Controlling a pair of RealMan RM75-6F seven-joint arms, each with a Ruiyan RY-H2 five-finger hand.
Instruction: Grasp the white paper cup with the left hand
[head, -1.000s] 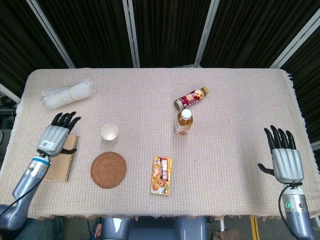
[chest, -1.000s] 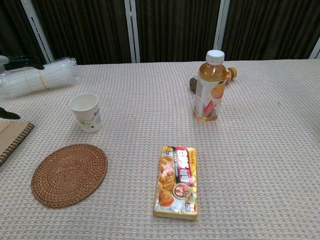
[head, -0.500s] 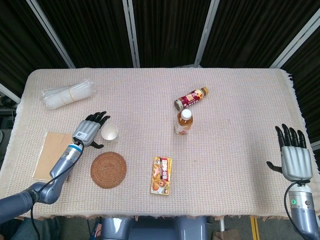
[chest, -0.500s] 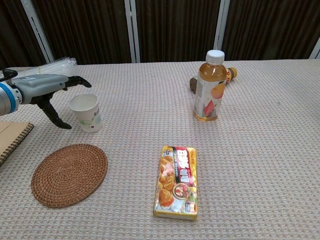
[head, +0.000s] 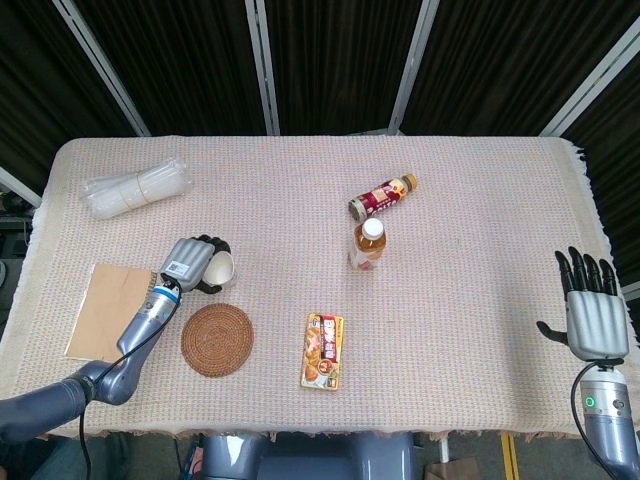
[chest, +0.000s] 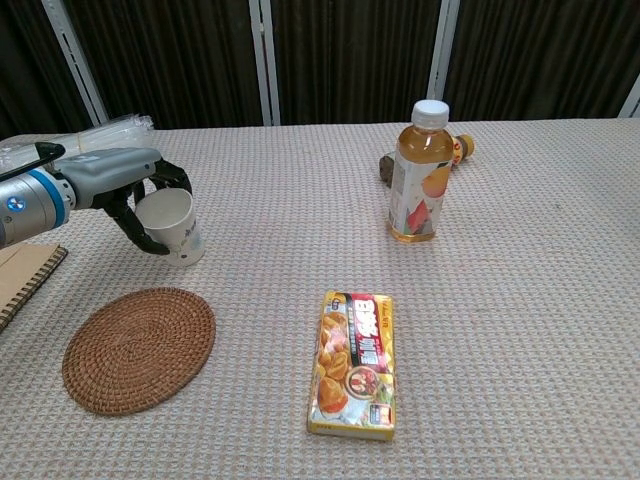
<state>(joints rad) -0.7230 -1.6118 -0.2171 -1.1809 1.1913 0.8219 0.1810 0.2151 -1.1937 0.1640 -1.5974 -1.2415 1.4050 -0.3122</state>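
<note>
The white paper cup (head: 225, 267) (chest: 174, 224) stands on the woven cloth left of the middle, leaning a little. My left hand (head: 192, 264) (chest: 118, 180) is against its left side, fingers curled over the far rim and thumb hooked round the near wall, so it grips the cup. My right hand (head: 590, 315) hovers at the table's right edge with fingers straight and apart, holding nothing; the chest view does not show it.
A round wicker coaster (head: 217, 340) (chest: 138, 347) lies just in front of the cup and a brown notebook (head: 108, 311) to its left. A yellow food box (head: 322, 350), an upright juice bottle (head: 367, 245), a lying bottle (head: 382, 195) and a plastic pack (head: 135, 187) are spread around.
My left hand moved right from above the notebook to the cup and closed its fingers around it. The right hand drifted slightly toward the near right edge.
</note>
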